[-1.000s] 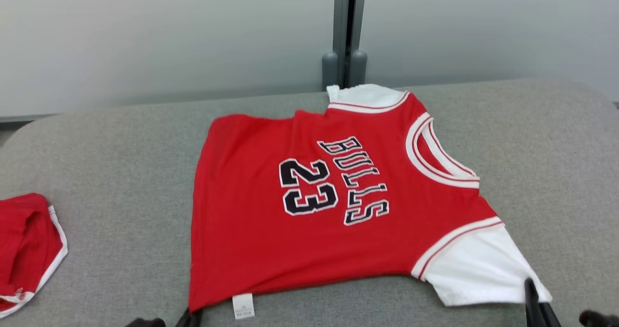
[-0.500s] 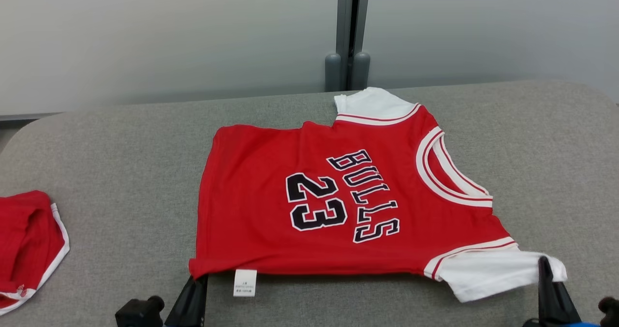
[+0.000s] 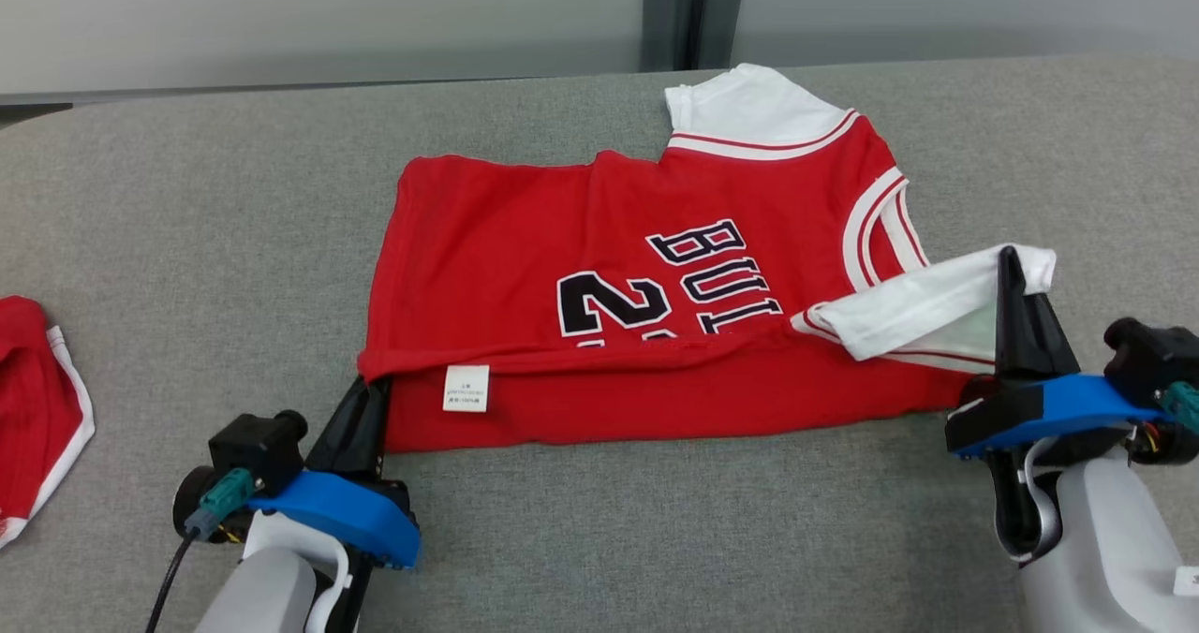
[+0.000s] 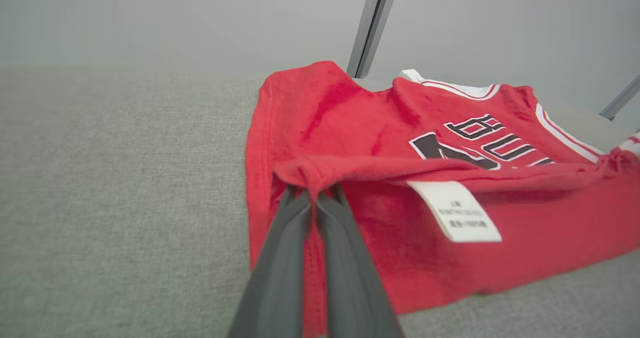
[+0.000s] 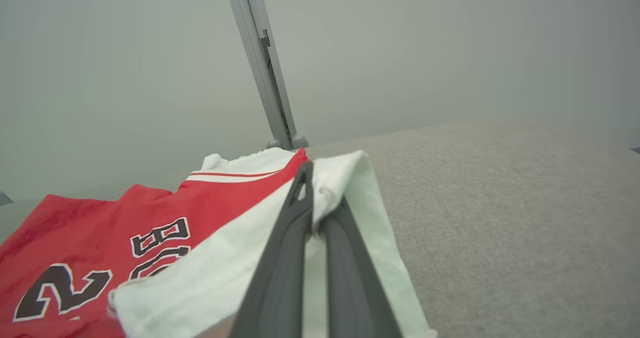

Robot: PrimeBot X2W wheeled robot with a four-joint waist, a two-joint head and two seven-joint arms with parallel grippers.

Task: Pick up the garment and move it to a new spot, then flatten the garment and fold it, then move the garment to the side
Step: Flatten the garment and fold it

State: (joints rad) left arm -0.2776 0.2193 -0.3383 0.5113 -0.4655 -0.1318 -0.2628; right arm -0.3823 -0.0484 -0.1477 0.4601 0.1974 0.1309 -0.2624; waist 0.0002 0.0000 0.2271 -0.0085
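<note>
I have the garment, a red jersey with white sleeves, lying on the grey padded surface straight in front of the grey post, with its neck to the right of the post and its hem to the left. My left gripper, near and left of the post, has its fingers pressed together on the near hem corner. That corner is lifted and folded toward the post, so the white label shows on the fold. My right gripper, near and well right of the post, is likewise clamped tight on the edge of the near white sleeve. The sleeve is raised and draped over the red chest, hiding part of the lettering. The far sleeve lies flat, closest to the post. A second red-and-white cloth lies far left of the post, apart from the jersey.
</note>
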